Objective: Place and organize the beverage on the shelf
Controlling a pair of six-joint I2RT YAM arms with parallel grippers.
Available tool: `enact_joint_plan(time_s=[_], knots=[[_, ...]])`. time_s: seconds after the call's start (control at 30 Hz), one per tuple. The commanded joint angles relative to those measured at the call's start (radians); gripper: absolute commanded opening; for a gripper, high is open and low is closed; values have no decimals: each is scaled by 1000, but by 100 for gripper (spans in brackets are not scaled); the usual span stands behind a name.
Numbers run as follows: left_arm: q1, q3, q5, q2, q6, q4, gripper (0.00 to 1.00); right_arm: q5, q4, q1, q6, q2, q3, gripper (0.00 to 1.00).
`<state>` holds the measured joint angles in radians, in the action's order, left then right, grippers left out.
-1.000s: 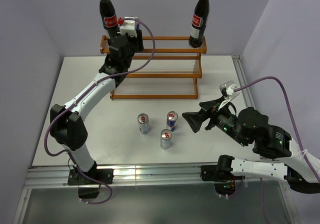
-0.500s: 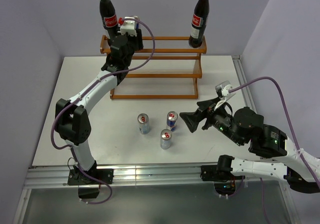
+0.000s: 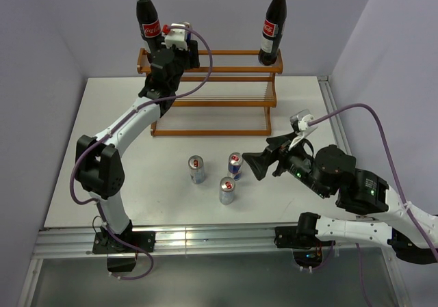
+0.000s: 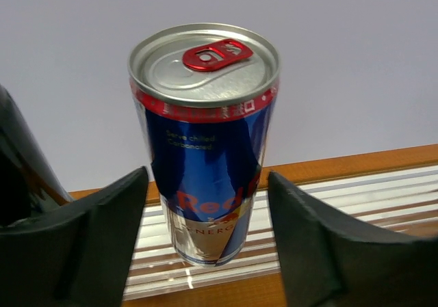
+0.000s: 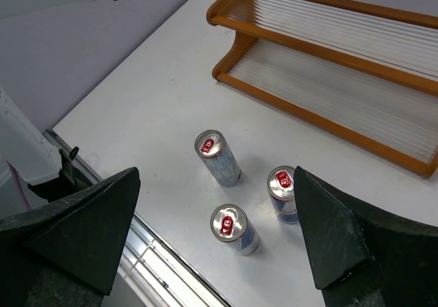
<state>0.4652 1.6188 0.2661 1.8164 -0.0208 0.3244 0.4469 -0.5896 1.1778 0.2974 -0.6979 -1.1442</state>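
Can on top tier, left claw spread around it

One can (image 4: pixel 205 150) stands upright on the rods of the shelf's (image 3: pixel 226 102) top tier, near the left end, its red tab facing up. The left claw (image 4: pixel 207 176) brackets it, not gripping: the right finger (image 4: pixel 308 252) shows a clear gap to the can, and the left finger (image 4: pixel 102 238) sits just beside it; whether that one touches cannot be told. A dark bottle (image 3: pixel 148 20) rises immediately to the can's left at that end of the tier. The second bottle (image 3: pixel 272 27) stands at the right end of the same tier, well apart from the first. Both lower tiers hold nothing.

Three cans remain upright on the table (image 3: pixel 123 115) in front of the shelf: a left one (image 3: pixel 196 169), a right one (image 3: pixel 235 165) and a near one (image 3: pixel 226 190), grouped close but not touching. The right claw (image 5: pixel 215 174) hangs above the table just right of this group, fingers spread wide and holding nothing, pointed toward the cans.
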Motion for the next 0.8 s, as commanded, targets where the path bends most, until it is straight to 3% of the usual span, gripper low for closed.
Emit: enact_joint_plan(time_s=[0.0, 0.13, 0.23, 0.6, 0.77], knots=[[0, 18, -38, -51, -4, 28, 78, 1, 51, -9, -12, -11, -12, 100], [1, 6, -38, -66, -11, 24, 84, 6, 33, -7, -17, -17, -31, 100], [6, -8, -30, -83, -16, 22, 100, 12, 25, -7, -12, -18, -40, 100], [33, -60, 25, -184, -76, -18, 100, 55, -78, -69, 68, -129, -63, 100], [79, -92, 103, -290, -142, -116, 99, 35, -39, -135, 108, -158, -14, 100]])
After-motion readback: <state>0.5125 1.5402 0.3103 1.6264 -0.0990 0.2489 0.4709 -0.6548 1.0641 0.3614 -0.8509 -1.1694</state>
